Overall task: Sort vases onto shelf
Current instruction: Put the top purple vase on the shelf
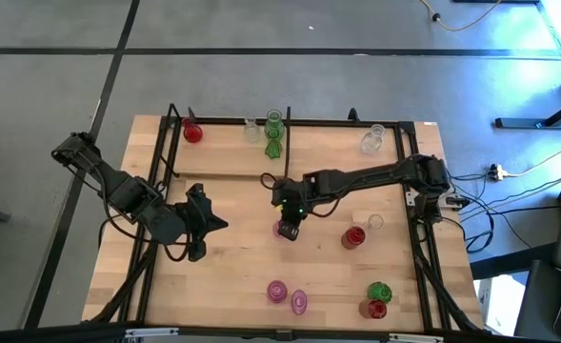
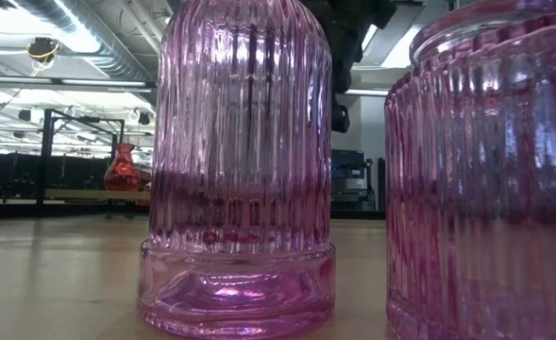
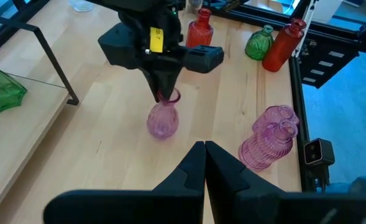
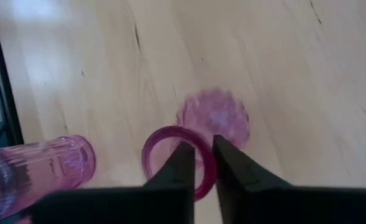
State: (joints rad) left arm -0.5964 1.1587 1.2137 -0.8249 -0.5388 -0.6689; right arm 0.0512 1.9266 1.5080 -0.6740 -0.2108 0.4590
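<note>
high view: right claw (image 1: 290,227) pinching pink vase (image 1: 286,230) rim; left claw (image 1: 200,225) closed, empty.

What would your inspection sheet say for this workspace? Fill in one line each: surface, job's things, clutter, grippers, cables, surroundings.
Surface: wooden table, bare between items.
Job's things: shelf holds a red vase, a green vase and clear ones; pink vase upright mid-table; two ribbed pink vases, more red and green ones near the front.
Clutter: nothing seen.
Grippers: right gripper pinches the pink vase's rim; left gripper shut, empty, waiting beside it.
Cables: loose leads on the floor at right.
Surroundings: grey floor; nobody visible.
</note>
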